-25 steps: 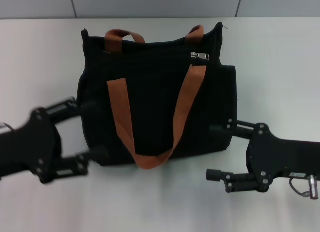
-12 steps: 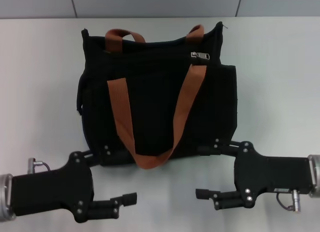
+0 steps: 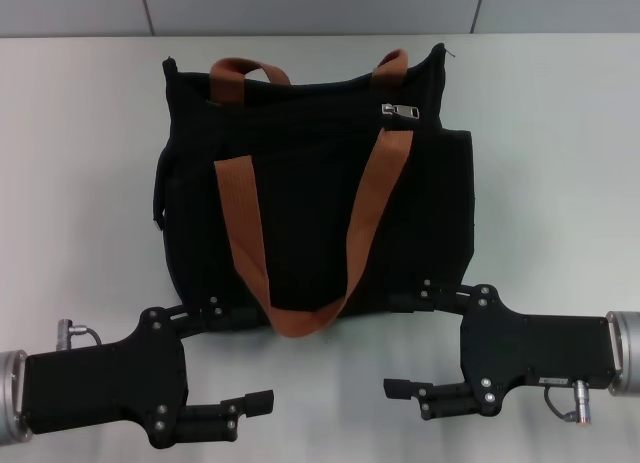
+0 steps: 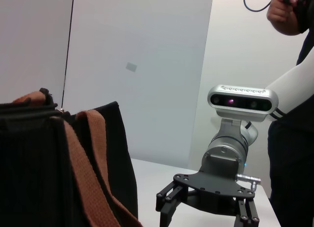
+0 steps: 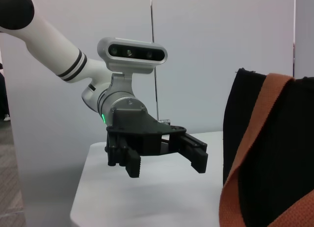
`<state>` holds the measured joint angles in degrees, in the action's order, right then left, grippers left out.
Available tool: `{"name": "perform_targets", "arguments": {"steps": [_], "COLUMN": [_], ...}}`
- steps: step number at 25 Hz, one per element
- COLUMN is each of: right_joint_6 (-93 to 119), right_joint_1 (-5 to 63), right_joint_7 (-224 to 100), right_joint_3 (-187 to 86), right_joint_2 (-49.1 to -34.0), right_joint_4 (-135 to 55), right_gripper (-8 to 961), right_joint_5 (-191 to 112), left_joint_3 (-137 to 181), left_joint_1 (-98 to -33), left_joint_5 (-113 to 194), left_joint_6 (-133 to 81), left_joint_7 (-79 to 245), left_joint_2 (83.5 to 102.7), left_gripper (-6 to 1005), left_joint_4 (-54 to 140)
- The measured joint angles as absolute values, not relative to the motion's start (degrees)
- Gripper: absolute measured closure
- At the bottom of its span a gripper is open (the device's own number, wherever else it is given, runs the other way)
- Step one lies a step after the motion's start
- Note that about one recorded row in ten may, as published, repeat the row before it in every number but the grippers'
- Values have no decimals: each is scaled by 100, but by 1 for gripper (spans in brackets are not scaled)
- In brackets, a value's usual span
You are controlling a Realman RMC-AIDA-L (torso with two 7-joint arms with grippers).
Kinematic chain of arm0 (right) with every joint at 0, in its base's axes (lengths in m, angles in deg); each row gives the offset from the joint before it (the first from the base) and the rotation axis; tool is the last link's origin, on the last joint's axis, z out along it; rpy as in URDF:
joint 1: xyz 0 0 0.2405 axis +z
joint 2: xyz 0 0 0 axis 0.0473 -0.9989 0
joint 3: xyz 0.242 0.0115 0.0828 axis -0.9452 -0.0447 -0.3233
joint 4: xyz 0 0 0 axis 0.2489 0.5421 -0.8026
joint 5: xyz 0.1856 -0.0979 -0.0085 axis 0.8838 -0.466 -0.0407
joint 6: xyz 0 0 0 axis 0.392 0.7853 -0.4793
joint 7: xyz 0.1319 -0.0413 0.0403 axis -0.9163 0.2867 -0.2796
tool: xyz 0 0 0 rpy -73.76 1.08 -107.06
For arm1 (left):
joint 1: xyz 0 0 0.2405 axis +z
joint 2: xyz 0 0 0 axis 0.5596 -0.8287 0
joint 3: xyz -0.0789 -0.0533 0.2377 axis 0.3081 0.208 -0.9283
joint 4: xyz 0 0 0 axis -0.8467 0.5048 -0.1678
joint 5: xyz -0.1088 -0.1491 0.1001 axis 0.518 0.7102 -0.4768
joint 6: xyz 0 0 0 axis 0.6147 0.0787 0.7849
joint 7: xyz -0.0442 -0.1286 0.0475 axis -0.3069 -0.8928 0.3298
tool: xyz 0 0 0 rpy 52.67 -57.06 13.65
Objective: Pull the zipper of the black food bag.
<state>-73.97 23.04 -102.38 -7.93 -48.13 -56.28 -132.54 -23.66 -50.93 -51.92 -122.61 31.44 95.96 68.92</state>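
Note:
The black food bag (image 3: 310, 198) lies in the middle of the white table, its two rust-orange straps (image 3: 243, 233) draped over its front. The zipper's silver pull tab (image 3: 400, 111) sits near the bag's upper right corner, at the top of the right strap. My left gripper (image 3: 235, 355) is low at the bag's front left corner, open and holding nothing. My right gripper (image 3: 407, 343) is at the front right corner, also open and facing the left one. Each gripper's upper finger lies against the bag's lower edge. The right wrist view shows the left gripper (image 5: 164, 161) open beside the bag (image 5: 289, 158).
The white table (image 3: 80, 133) reaches out on both sides of the bag and behind it to a grey wall. The strap loop hangs between my two grippers. In the left wrist view a person (image 4: 292, 89) stands behind the right arm (image 4: 230, 153).
The left arm swung from beside the bag's left side down to its front left corner. The right gripper drifted slightly left and lower. The bag and zipper pull have not moved.

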Motion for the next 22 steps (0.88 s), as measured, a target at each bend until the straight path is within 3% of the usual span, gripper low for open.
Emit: {"name": "perform_targets", "arguments": {"steps": [22], "right_joint_6": [-7394], "right_joint_1": [2304], "right_joint_7": [-10234], "right_joint_3": [-810], "right_joint_2": [-4813], "right_joint_4": [-5624], "right_gripper": [116], "right_joint_5": [-13223], "left_joint_3": [-2396], "left_joint_1": [-5117], "left_joint_5": [-5198], "left_joint_6": [-12220], "left_joint_7": [3121], "left_joint_2": [9569], "left_gripper": [188], "left_joint_4": [6892]}}
